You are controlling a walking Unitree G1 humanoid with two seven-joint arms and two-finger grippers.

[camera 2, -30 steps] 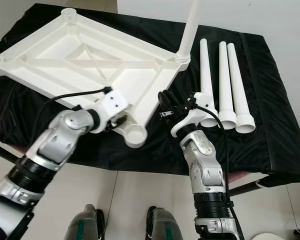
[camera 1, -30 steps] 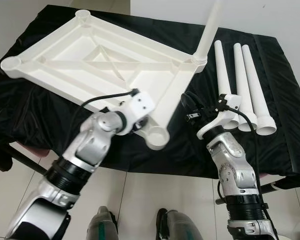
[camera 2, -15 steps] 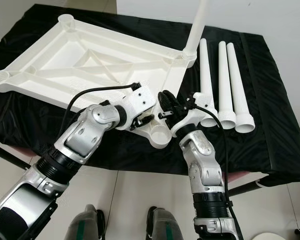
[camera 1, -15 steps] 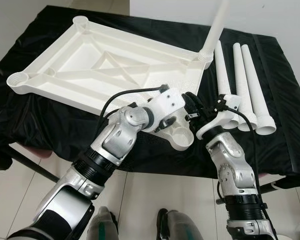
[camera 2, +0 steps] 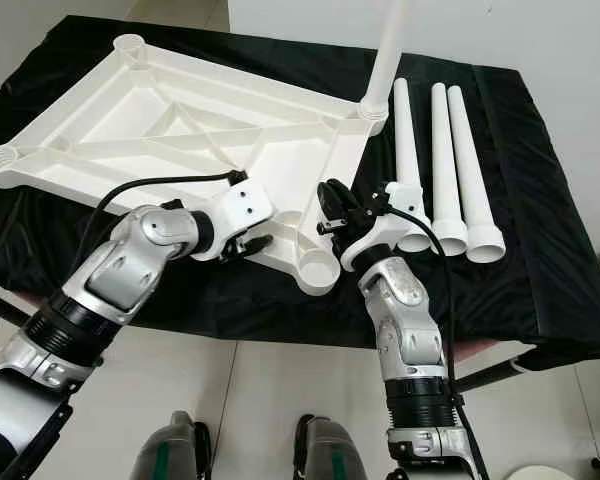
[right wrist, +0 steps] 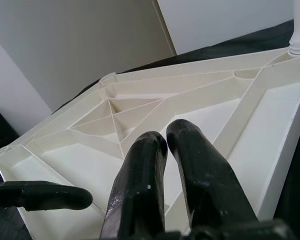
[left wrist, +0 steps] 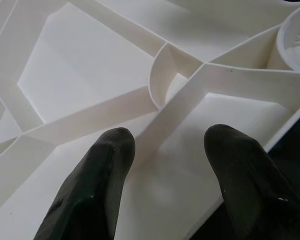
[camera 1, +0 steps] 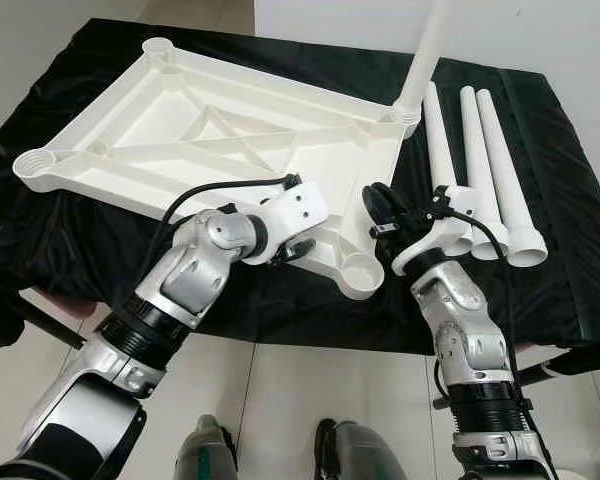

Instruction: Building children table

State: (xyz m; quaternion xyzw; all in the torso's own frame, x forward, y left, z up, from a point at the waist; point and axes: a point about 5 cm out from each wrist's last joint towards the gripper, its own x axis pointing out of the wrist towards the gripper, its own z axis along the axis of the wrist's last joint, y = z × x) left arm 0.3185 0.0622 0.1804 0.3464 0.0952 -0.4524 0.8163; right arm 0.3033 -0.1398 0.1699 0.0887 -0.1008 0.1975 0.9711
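Across the black-draped bench [camera 1: 70, 235] the upturned white tabletop [camera 1: 220, 130] lies ribbed side up, one leg [camera 1: 425, 55] already standing in its far right corner socket, three loose legs [camera 1: 480, 170] alongside near the right edge. Moulded plastic, it looks light, stiff and slick; the ribs seem the surest hold. From the left wrist, the left gripper [left wrist: 167, 165] spreads wide astride a rib by the near corner socket. From the right wrist, the right gripper [right wrist: 166, 142] hovers pinched together, empty.
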